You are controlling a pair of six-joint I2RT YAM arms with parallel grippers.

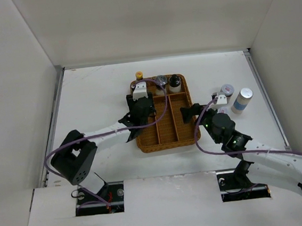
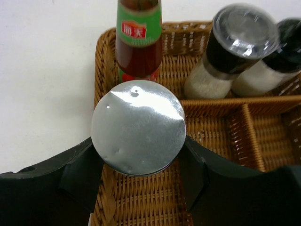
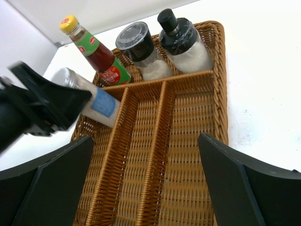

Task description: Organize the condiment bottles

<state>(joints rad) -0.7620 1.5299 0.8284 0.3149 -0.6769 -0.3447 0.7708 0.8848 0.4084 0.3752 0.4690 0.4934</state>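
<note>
Between pale walls [image 1: 147, 17], a bottle [image 1: 242, 100] stands on a seemingly matte table [image 1: 96, 97].

Illegible white Chinese characters on a red patch, green neck label of the red sauce bottle [image 2: 139, 47]

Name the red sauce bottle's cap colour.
Yellow. The red sauce bottle shows best in the right wrist view.
</note>
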